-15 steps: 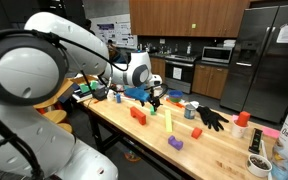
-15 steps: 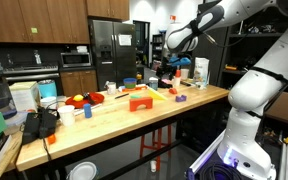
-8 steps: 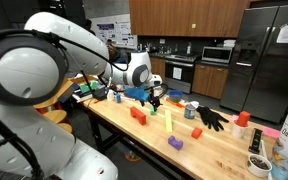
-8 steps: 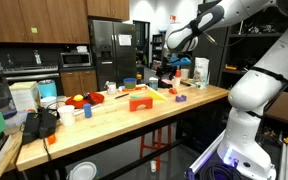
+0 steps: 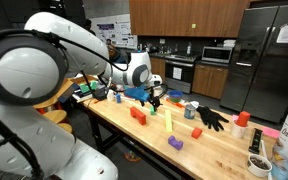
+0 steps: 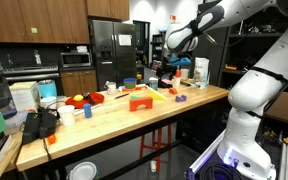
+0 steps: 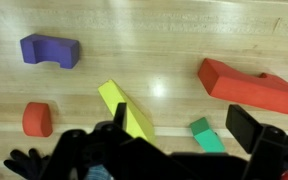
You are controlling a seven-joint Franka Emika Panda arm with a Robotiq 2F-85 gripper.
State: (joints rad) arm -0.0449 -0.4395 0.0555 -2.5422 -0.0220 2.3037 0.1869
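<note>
Your claw (image 7: 180, 142) hangs with its jaws wide apart and nothing between them, and its dark fingers fill the bottom edge of the wrist view. Closest to it is the yellow block (image 7: 125, 108), lying flat on the wooden table (image 7: 164, 30) just left of centre. The small green block (image 7: 206, 135) sits near it to the right. Further out lie the short red block (image 7: 37, 118) at the left, the long red block (image 7: 249, 85) at the right and the purple block (image 7: 50, 50) in the upper left. I judge you are at the hovering stage, above the blocks and touching none. Any descent onto the yellow block calls for centring the jaws over it first, clear of the green one. In an exterior view the black glove (image 5: 212, 117) lies well beyond, toward the right.
</note>
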